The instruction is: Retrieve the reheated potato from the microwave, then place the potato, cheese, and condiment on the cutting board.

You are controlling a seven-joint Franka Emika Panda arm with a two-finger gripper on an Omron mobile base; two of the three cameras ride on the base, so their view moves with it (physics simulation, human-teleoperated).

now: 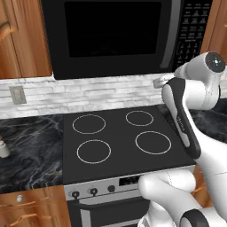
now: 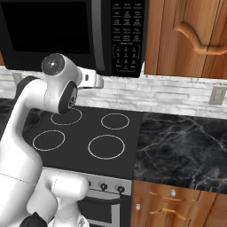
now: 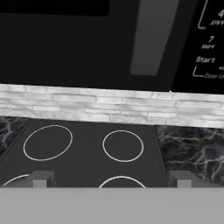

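The microwave [image 1: 111, 35] hangs over the stove, large and black, with its dark glass door shut. It also fills the upper left of the right base view [image 2: 53, 31] and the top of the hand view [image 3: 65, 43]. Its button panel [image 2: 126, 35] is on the right side, and a grey door handle [image 3: 153, 35] runs beside it. My gripper [image 3: 111, 179] is open with nothing between its fingertips [image 3: 41, 178]. It hovers above the cooktop and faces the microwave's lower edge. The potato, cheese and cutting board are out of view.
A black cooktop [image 1: 119, 137] with several ring burners lies below the microwave, with dark marble counter [image 2: 181, 142] on both sides. A small white container [image 1: 3, 148] stands at the counter's left edge. Wooden cabinets [image 2: 186, 35] flank the microwave. A white brick backsplash [image 1: 88, 95] runs behind.
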